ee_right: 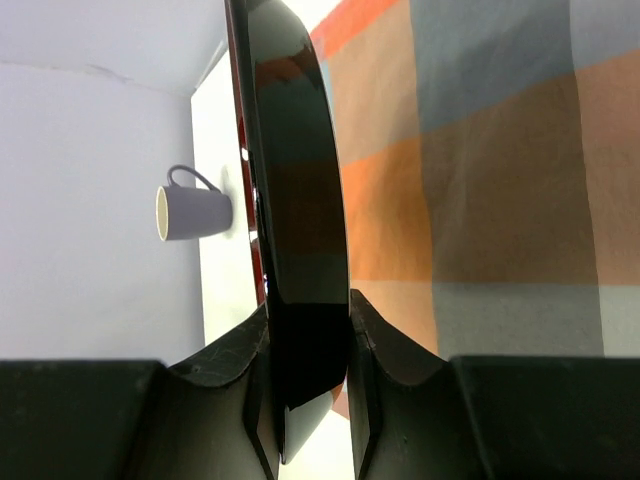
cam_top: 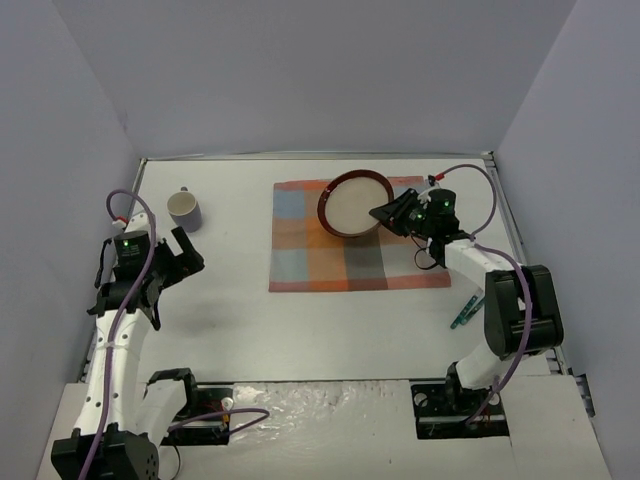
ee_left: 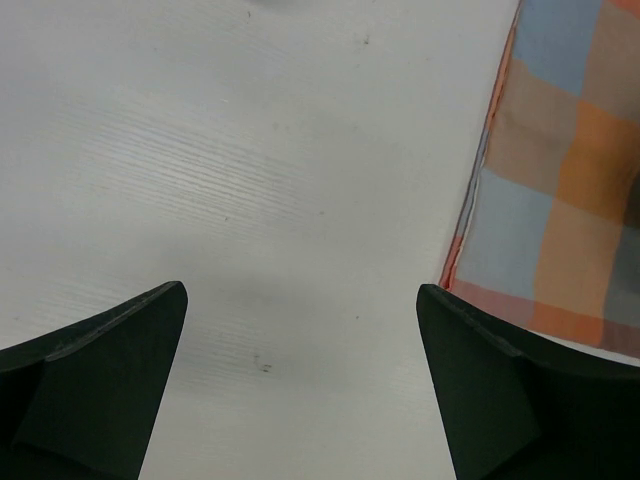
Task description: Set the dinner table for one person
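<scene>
The white dinner table (cam_top: 225, 300) carries an orange-and-blue plaid mat (cam_top: 330, 265). My right gripper (cam_top: 384, 214) is shut on the right rim of a round plate (cam_top: 353, 203), dark red outside and cream inside, held tilted over the mat's far edge. In the right wrist view the plate's dark rim (ee_right: 295, 200) runs edge-on between my fingers (ee_right: 375, 350). A grey-blue mug (cam_top: 185, 210) stands at the far left; it also shows in the right wrist view (ee_right: 190, 212). My left gripper (cam_top: 185, 255) is open and empty over bare table near the mug, left of the mat (ee_left: 560, 180).
A green utensil (cam_top: 466, 311) lies on the table at the right, beside the right arm's elbow. Metal rails line the table's edges. Grey-violet walls close in the left, far and right sides.
</scene>
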### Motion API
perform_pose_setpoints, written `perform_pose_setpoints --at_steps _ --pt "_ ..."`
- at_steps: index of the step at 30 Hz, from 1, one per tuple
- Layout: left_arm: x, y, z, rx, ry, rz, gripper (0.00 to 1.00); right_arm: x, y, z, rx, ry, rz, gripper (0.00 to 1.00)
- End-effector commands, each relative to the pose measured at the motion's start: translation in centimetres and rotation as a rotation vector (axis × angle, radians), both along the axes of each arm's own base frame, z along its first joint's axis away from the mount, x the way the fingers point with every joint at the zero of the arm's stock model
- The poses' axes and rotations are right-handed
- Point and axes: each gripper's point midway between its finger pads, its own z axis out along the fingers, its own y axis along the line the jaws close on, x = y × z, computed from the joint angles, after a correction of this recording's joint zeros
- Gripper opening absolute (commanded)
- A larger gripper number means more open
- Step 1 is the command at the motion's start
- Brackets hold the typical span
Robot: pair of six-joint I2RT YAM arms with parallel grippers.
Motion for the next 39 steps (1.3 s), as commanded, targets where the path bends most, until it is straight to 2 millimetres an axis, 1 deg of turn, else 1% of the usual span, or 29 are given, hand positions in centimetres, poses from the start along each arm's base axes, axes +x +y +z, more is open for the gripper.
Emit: perform_pose_setpoints --at_steps 1,3,11,18,29,35,39 --pt "0.4 1.2 0.2 0.091 -0.026 -0.005 0.97 0.5 1.4 6.2 0.07 -0.232 0.128 0.0" --pt "0.6 1.5 0.3 0.102 -0.026 0.009 0.97 0.7 1.3 5.5 0.066 -0.22 0.132 0.0" --pt "0.7 1.3 0.2 0.092 -0.024 0.003 0.97 1.5 1.0 2.7 0.063 -0.173 0.143 0.0" --pt "0.8 1.0 0.1 0.081 -0.025 -0.006 0.97 2.1 1.0 1.0 0.049 -0.153 0.16 0.0" --pt "0.8 0.9 0.0 0.076 -0.025 -0.011 0.97 2.7 1.4 0.4 0.067 -0.167 0.185 0.0" --pt "0.8 0.9 -0.1 0.075 -0.022 -0.012 0.97 3.2 1.4 -0.2 0.076 -0.159 0.178 0.0" --pt "0.9 0.9 -0.1 0.075 -0.021 -0.012 0.97 3.3 1.3 -1.1 0.069 -0.147 0.173 0.0"
